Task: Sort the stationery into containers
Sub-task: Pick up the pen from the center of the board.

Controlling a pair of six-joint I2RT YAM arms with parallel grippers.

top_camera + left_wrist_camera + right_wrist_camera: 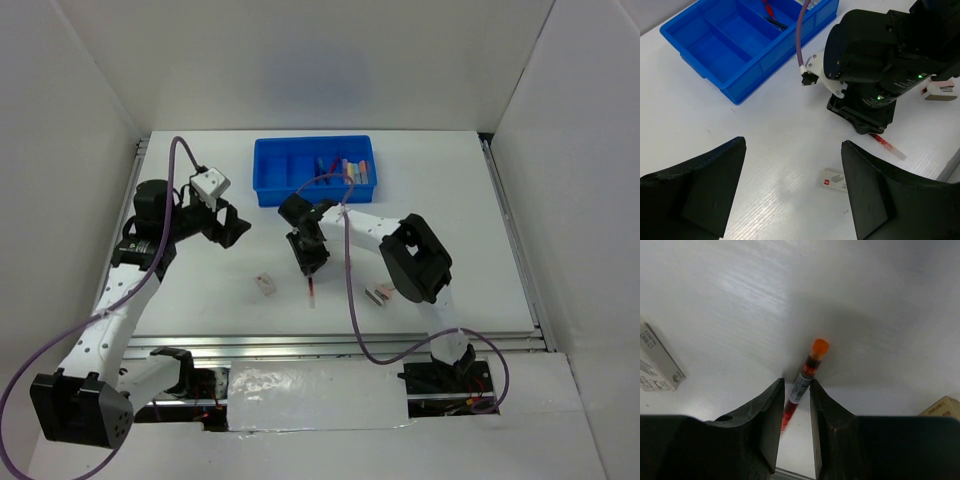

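the right arm (415, 258) rises from its base, folds at a high elbow and reaches leftward to mid-table, its wrist bent so that the fingers point straight down. the left arm (110, 300) leans up and away from its base; its wrist turns inward and tips down, held above the table.

the tray (272, 172) sits beyond both grippers on the far side, nearer the right one, with markers (346, 168) in its right-hand sections.

the left gripper (792, 150) is spread wide with nothing between its fingers, only the table and an eraser below it. the right gripper (311, 266) is down at the table and narrowed to a slit around the pen (801, 385); the barrel crosses the slit at a slant and seems to touch both fingers (769, 415).

the pen lies flat on the table. from above, its long axis runs near-to-far, and a red length sticks out of the gripper toward the near edge. in the right wrist view its orange-capped end points ahead of the fingertips, and the white label and red barrel run back between them.

the left eraser (265, 284) lies on the table to the right gripper's left, apart from it, and below the open left gripper. the right eraser (381, 293) lies to the right gripper's right, near the elbow.
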